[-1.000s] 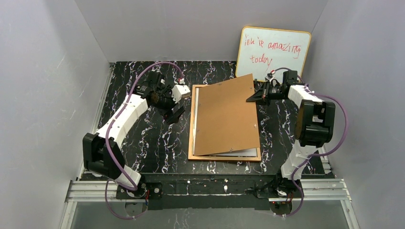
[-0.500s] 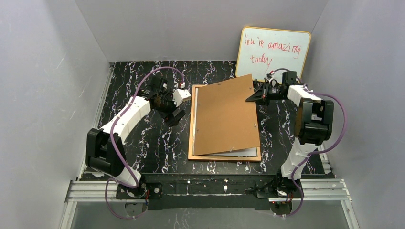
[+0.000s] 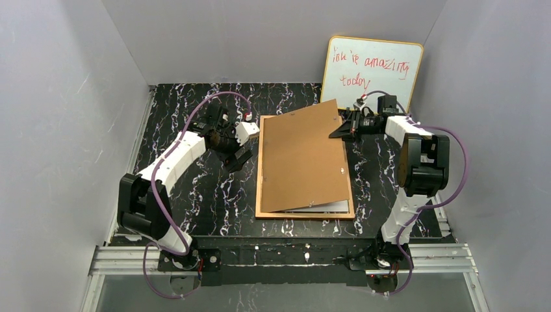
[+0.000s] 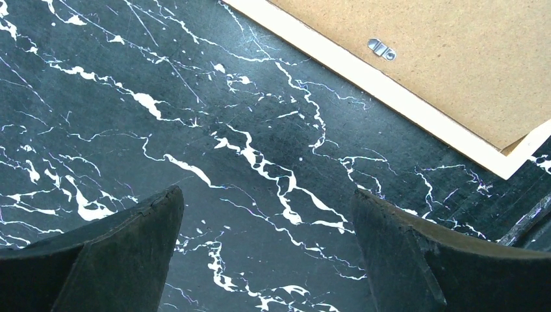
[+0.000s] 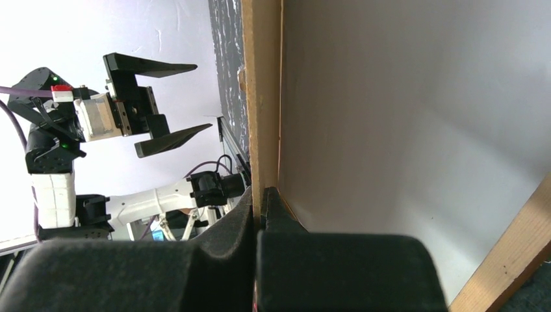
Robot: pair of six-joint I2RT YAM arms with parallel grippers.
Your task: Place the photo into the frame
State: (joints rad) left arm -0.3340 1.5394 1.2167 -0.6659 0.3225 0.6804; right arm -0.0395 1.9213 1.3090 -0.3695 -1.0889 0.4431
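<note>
The orange-brown frame (image 3: 260,175) lies face down on the black marbled table. Its brown back board (image 3: 302,159) is askew on it, the far right corner lifted. My right gripper (image 3: 339,130) is shut on that corner; the right wrist view shows the board's edge (image 5: 262,97) pinched at the gripper (image 5: 260,201). A pale sheet (image 3: 325,207) shows under the board at the near edge; I cannot tell if it is the photo. My left gripper (image 3: 237,153) is open and empty over bare table, left of the frame's rim (image 4: 390,97).
A yellow-edged whiteboard (image 3: 373,68) with red handwriting leans against the back wall behind the right gripper. Grey walls close in the table on three sides. A small metal hanger (image 4: 381,49) sits on the board near the left gripper.
The right gripper has shifted the board's lifted corner a little to the left and away, turning the board slightly. The left gripper sank slightly toward the table, then stayed.
</note>
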